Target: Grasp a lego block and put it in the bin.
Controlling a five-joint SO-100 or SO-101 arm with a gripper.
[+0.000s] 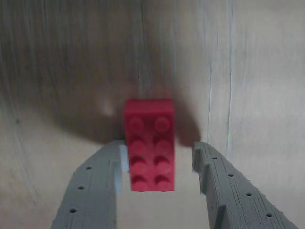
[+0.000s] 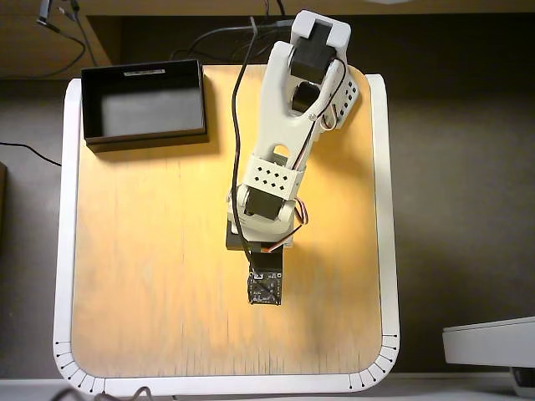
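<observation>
In the wrist view the red lego block [image 1: 149,140] lies flat on the wooden table, studs up, its long side pointing away from me. My gripper [image 1: 156,148] is open and straddles the block's near half. The left finger [image 1: 97,186] sits right at the block's edge, while the right finger [image 1: 228,186] stands a small gap away. In the overhead view the arm [image 2: 288,125] reaches toward the table's middle and covers both block and gripper. The black bin [image 2: 144,134] sits at the table's top-left corner with nothing in it.
A small black circuit board [image 2: 265,288] rides at the arm's tip in the overhead view. The wooden tabletop [image 2: 150,267] has a raised white rim [image 2: 60,251]. Cables [image 2: 238,125] trail along the arm from the back edge.
</observation>
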